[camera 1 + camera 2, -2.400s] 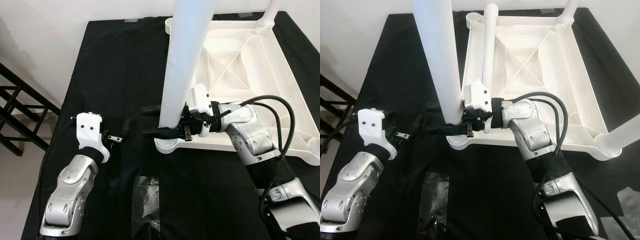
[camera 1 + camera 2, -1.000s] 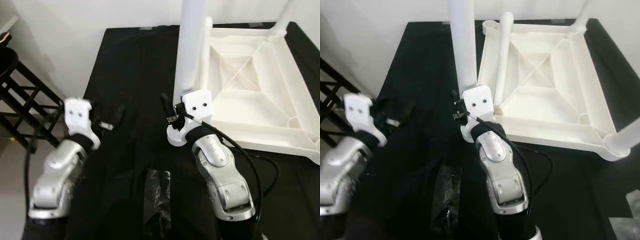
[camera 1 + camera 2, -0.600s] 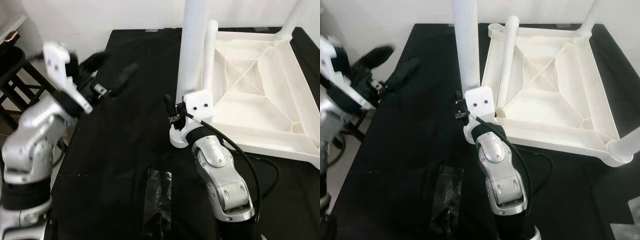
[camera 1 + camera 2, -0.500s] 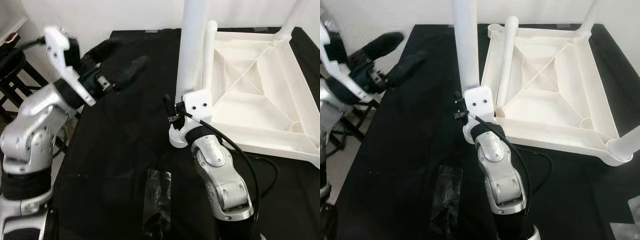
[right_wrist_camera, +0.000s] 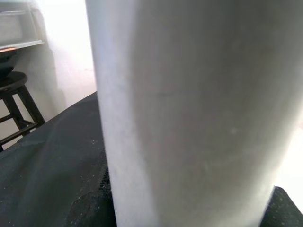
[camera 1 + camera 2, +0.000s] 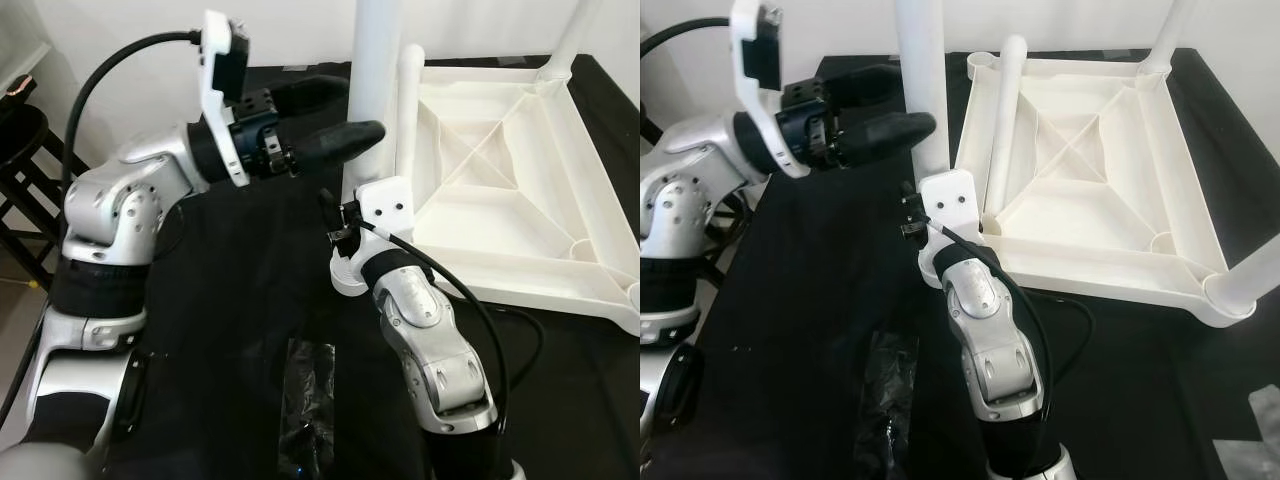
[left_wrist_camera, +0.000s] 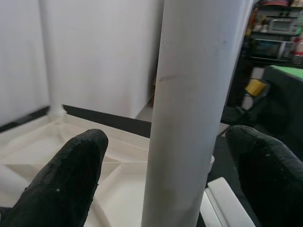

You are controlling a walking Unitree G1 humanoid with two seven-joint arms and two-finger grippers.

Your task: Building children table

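Observation:
The white children's table (image 6: 500,265) lies upside down on a black cloth (image 6: 230,300). One white leg (image 6: 372,60) stands upright in its near-left corner socket (image 6: 345,275). My left gripper (image 6: 335,115) is raised beside this leg and open, one black finger (image 7: 71,175) on each side of it without touching. My right gripper (image 6: 345,228) is low at the leg's base, shut on the leg (image 5: 189,113). A loose leg (image 6: 405,110) lies along the tabletop's left rim. Two more legs (image 6: 565,55) (image 6: 1250,270) stand in other corners.
A clear plastic bag (image 6: 305,400) lies on the cloth near the front. A black stool (image 6: 15,130) stands off the cloth's left edge. A white wall runs behind the table.
My left arm has lifted from low at the left and swung right, bringing its open fingers around the upright leg. The right gripper stays at the leg's base. The camera has shifted a little.

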